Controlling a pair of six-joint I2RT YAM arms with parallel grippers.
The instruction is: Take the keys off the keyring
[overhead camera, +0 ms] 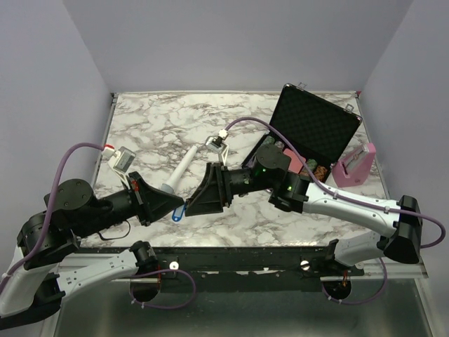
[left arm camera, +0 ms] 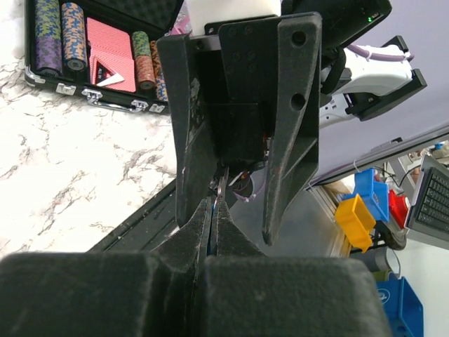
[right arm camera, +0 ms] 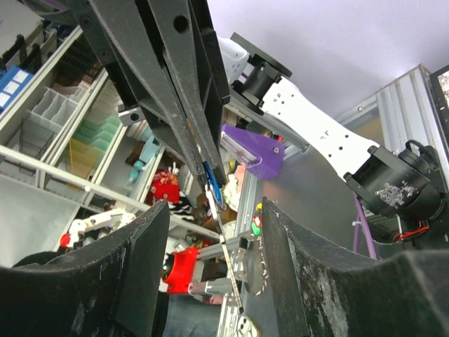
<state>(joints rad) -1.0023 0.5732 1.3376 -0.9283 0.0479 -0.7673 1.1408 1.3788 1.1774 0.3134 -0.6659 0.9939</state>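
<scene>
- One marble table carries everything.
- One black case stands open at the far right of the table. Just beside it on the right is one pink holder.
- Two claws meet tip to tip near the table's front edge, left of centre.
- The left claw is clenched, its fingers pressed together on the key.
- The right claw is released. Its two fingers stand wide apart on either side of the left claw's tips and do not touch the key.
- One white stick tool lies on the marble just beyond the two claws, angled toward the far right.
- At least three rows of chips lie in the case beside a red card deck.
- One key is visible, pinched at the very tips of the left claw and lying between the right claw's open fingers.
- Its tag is bright blue and very small. In the right wrist view a thin silvery strip runs from the tag toward the camera.
- I cannot tell the ring apart from that strip.
</scene>
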